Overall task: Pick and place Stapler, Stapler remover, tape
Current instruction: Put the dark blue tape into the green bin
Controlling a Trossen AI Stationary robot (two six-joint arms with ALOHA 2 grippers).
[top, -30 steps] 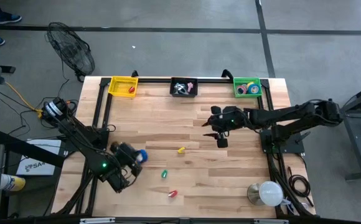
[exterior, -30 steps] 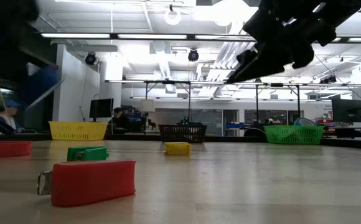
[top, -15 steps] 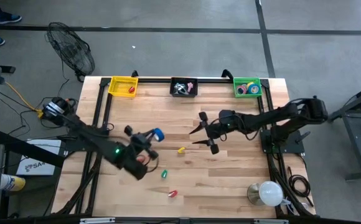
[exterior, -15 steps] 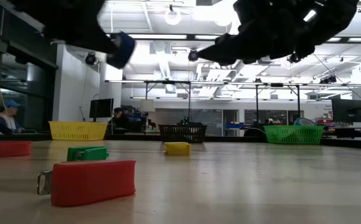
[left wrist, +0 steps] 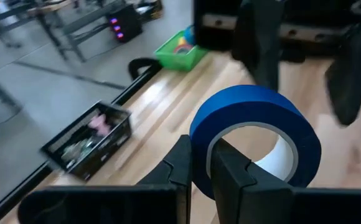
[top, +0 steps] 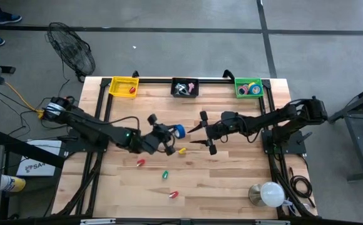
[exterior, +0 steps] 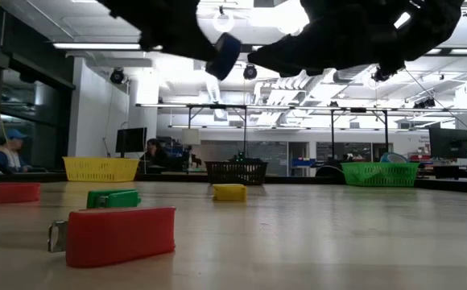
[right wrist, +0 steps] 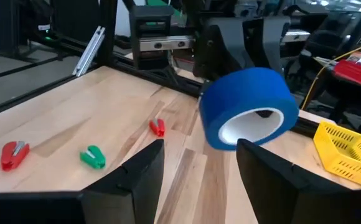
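Three baskets line your tabletop's (top: 231,181) far edge: yellow (top: 123,85), black (top: 185,87), and green (top: 250,87) holding tape rolls. Your left end effector (top: 171,140) grips one blue tape roll (top: 178,131) mid-table, raised; your right end effector (top: 201,130) faces it, fingers spread, empty.

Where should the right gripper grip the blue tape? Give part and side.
Best the blue tape ring's free wall, opposite where the left gripper pinches it: one finger through the open centre, one outside. Approach from the right gripper side.
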